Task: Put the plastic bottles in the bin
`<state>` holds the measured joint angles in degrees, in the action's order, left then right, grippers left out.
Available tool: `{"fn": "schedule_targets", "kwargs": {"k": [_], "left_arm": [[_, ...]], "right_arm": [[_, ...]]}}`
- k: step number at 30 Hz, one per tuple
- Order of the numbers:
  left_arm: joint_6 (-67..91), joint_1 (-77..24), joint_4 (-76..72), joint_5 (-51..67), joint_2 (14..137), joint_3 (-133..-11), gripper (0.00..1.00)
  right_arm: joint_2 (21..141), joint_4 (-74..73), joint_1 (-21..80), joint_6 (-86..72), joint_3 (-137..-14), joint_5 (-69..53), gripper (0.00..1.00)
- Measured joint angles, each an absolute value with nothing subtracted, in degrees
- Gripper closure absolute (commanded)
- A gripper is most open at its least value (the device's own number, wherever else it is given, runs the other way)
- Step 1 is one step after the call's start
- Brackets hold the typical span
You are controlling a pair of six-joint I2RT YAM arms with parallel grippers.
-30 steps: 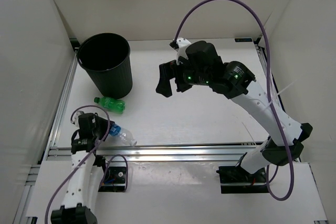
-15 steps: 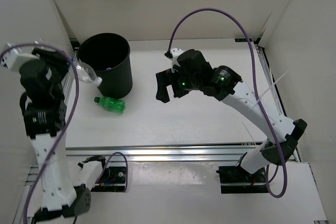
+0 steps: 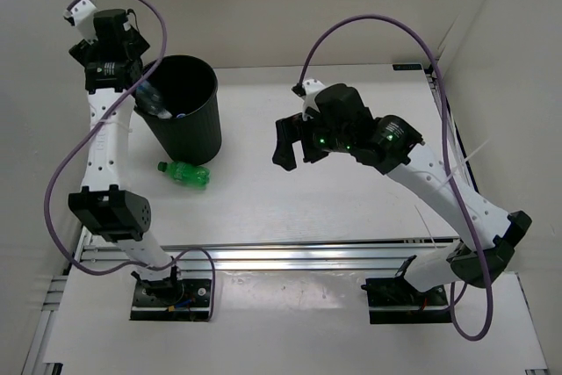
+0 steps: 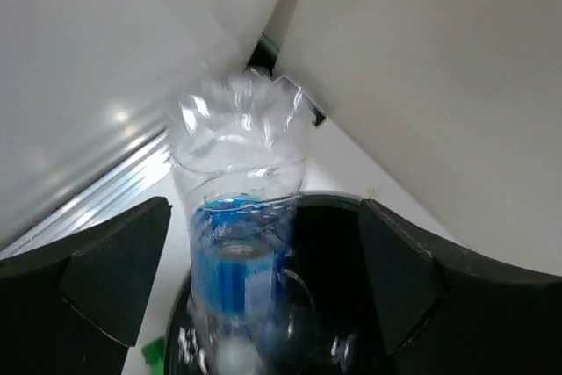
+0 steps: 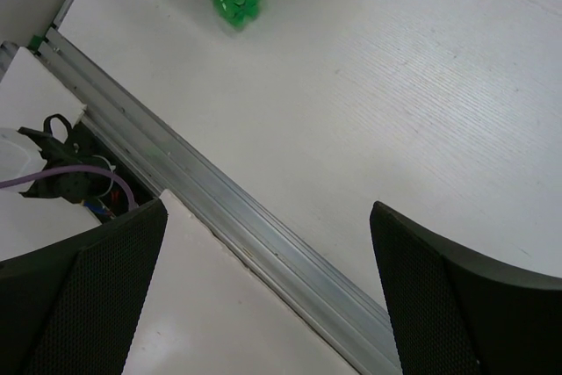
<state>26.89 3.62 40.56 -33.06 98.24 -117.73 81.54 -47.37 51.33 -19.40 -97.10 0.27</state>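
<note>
Floating between spread left jaws, clear bottle [image 4: 241,217] over bin [image 3: 189,133]

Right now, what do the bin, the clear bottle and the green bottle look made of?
The bin looks like moulded plastic: uniform black, with a dull sheen on its tapered wall. The clear bottle looks like thin, glossy, see-through plastic, since the background shows through it; it carries a blue label. The green bottle is probably the same kind of plastic, tinted bright green, with shiny highlights.
</note>
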Motion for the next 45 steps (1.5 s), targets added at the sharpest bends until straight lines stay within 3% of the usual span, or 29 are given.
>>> {"fn": "schedule_targets", "kwargs": {"k": [5, 10, 15, 18, 22, 26, 36, 45], "left_arm": [[33.21, 5.23, 40.95, -23.92, 88.97, -108.97, 0.00], [40.86, 15.46, 38.44, -10.39, 64.01, -91.94, 0.00], [48.77, 14.52, 32.45, -1.13, 36.01, -63.61, 0.00], [54.89, 14.90, 31.66, 2.74, 27.20, -44.18, 0.00], [62.33, 15.27, 29.02, 7.86, 26.50, -24.38, 0.00], [68.14, 15.81, 19.29, 12.01, 28.03, -12.36, 0.00], [68.27, 17.12, -7.79, 16.45, 45.84, -10.04, 0.00], [66.13, 17.12, -19.05, 18.59, 64.77, -11.27, 0.00]], "right_arm": [[80.58, -46.92, 49.06, -19.27, -94.89, -0.19, 0.00], [80.58, -46.24, 45.89, -19.31, -93.51, -1.56, 0.00], [80.55, -46.13, 44.21, -19.75, -91.83, -3.40, 0.00], [80.58, -45.78, 44.10, -20.43, -91.05, -5.13, 0.00], [80.62, -44.95, 43.86, -20.95, -89.95, -7.68, 0.00], [80.62, -44.77, 43.81, -21.69, -88.47, -9.52, 0.00], [80.55, -44.82, 42.70, -22.04, -86.32, -11.92, 0.00], [80.44, -44.80, 42.59, -21.82, -86.21, -12.16, 0.00]]}}
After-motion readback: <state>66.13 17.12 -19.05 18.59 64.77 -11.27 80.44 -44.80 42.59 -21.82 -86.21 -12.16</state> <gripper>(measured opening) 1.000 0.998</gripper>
